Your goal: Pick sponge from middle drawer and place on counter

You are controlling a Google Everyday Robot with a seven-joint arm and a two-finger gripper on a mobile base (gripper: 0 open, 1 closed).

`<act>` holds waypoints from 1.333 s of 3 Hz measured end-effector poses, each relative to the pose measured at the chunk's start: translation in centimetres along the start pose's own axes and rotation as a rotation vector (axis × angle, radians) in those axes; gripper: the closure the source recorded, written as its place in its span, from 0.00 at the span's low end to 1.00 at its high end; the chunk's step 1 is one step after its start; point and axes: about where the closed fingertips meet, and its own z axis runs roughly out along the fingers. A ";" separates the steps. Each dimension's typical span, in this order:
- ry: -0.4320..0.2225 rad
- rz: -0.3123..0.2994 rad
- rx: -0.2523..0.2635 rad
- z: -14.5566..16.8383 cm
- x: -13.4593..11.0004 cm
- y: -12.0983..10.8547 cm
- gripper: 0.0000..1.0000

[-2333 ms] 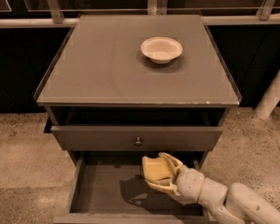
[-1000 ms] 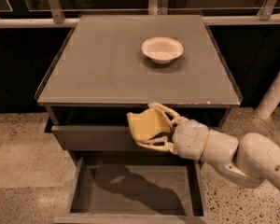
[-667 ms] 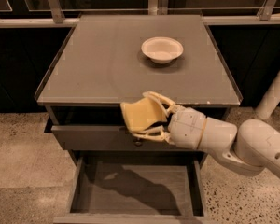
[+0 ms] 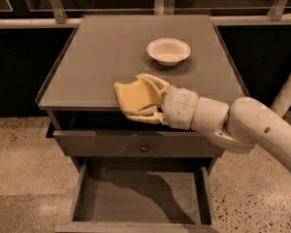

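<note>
My gripper (image 4: 131, 97) is shut on the sponge (image 4: 134, 96), a yellow-tan soft block. It holds the sponge in the air over the front edge of the counter (image 4: 97, 57), left of centre. The cream fingers (image 4: 150, 79) wrap the sponge above and below. The white arm reaches in from the lower right. Below, the middle drawer (image 4: 140, 198) is pulled open, and its dark floor is bare with the arm's shadow on it.
A white bowl (image 4: 168, 50) stands on the counter behind the gripper, right of centre. A shut drawer front with a small round knob (image 4: 144, 147) lies between the counter and the open drawer. Railing posts run along the back.
The gripper has lifted the sponge out of the drawer, past the upper drawer front, up to the counter's front edge and a little leftward.
</note>
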 end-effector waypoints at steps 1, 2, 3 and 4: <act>0.004 0.004 -0.010 3.3 -0.8 -1.8 1.00; 0.042 0.018 0.002 6.0 -0.7 -3.8 1.00; 0.108 0.019 0.012 8.3 0.1 -4.8 1.00; 0.267 -0.013 0.052 10.5 2.7 -6.2 1.00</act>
